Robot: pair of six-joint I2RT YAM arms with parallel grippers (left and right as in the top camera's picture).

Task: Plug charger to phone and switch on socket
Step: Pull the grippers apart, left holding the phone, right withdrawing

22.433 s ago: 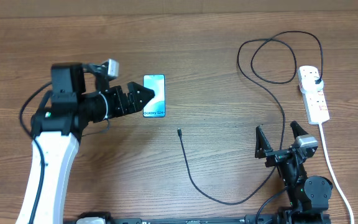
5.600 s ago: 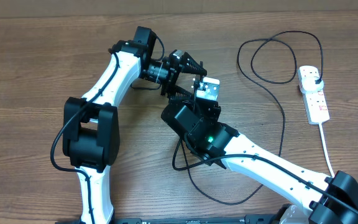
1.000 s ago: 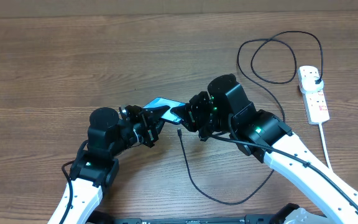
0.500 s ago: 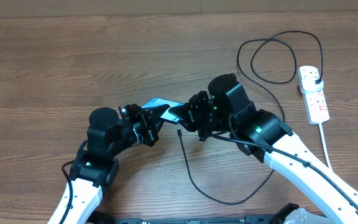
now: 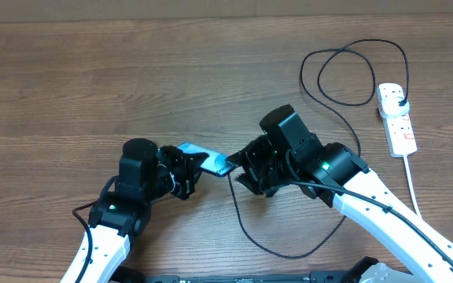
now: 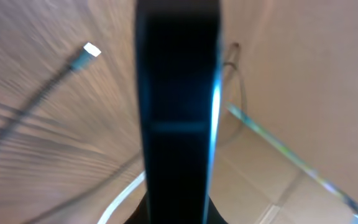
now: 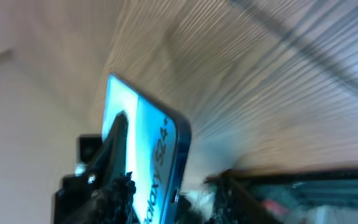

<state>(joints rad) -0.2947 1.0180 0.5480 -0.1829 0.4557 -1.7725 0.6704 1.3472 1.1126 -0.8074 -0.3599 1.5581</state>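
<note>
Phone (image 5: 200, 154) raised, tilted; charger (image 5: 297, 256) looping; socket (image 5: 397, 118) far right.

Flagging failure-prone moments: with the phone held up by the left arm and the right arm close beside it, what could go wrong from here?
The left tool grips the phone tilted off the table; it could slip or twist. In the blurry left wrist view the charger's connector tip seems loose beside the phone, so it may not be plugged in. The charger cable passes under the right arm; reaching for the socket could drag it.
</note>
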